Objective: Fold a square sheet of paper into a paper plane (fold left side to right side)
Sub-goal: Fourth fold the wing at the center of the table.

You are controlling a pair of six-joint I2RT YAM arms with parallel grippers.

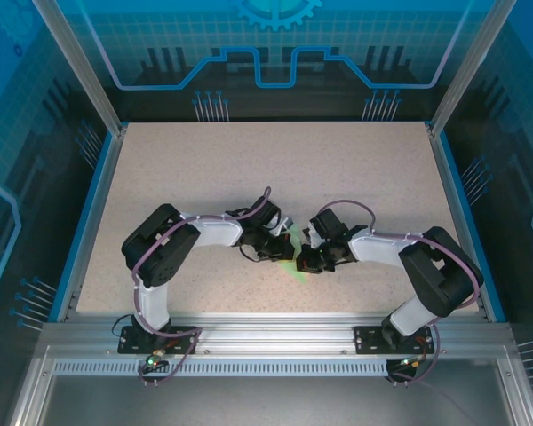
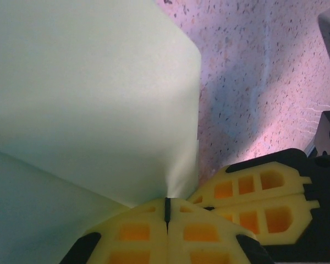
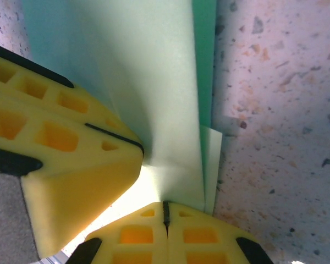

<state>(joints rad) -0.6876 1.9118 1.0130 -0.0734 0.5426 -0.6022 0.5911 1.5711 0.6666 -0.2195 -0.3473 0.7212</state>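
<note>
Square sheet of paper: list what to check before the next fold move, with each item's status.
1. Left gripper jaws shut on the square sheet of paper: ok.
2. Right gripper jaws shut on the same sheet: ok.
3. Gap between the two grippers: not ok, they nearly touch.
4. Sheet's layer edges flush: not ok, stepped in the right wrist view.
5. Crease pressed flat on the table: cannot tell.

I count two arms on my feed: left arm [image 1: 204, 232] and right arm [image 1: 391, 247]. Two tools: left tool [image 1: 280, 246] and right tool [image 1: 311, 257]. One sheet of pale green paper [image 1: 292, 258]. One bench [image 1: 249, 169].
</note>
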